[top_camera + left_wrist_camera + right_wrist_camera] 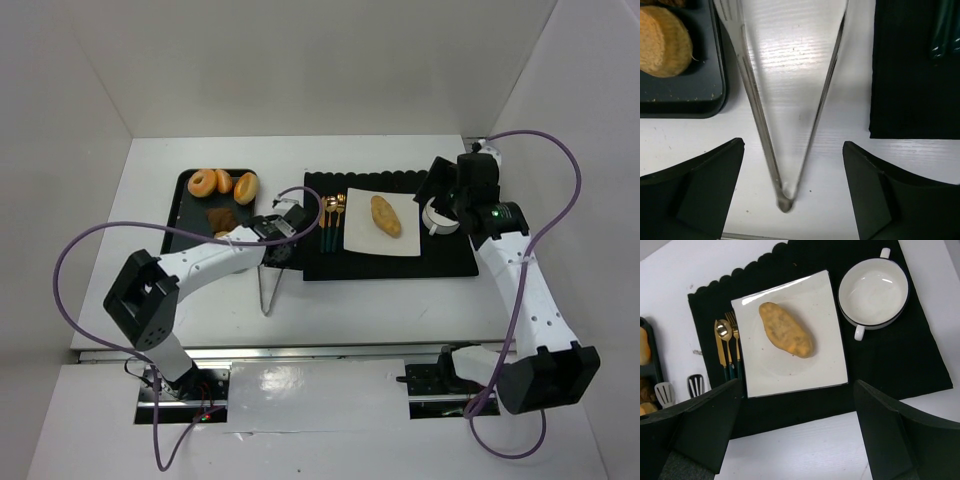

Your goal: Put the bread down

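The bread (385, 215) (786, 330) is a long golden-tan roll lying diagonally on the white square plate (362, 240) (795, 372), with nothing touching it. My left gripper (280, 248) (792, 170) hangs open above the metal tongs (267, 290) (785, 200). The tongs lie on the white table and their hinge shows between the spread fingers, clear of both. My right gripper (440, 190) (795, 440) is open and holds nothing, hovering to the right of the plate.
A black placemat (440, 255) (900, 355) carries the plate, a white two-handled bowl (440, 220) (873, 290) and gold cutlery (333, 215) (727, 347). To the left is a dark tray (190, 230) (685, 95) with ring donuts (210, 182) and other pastries.
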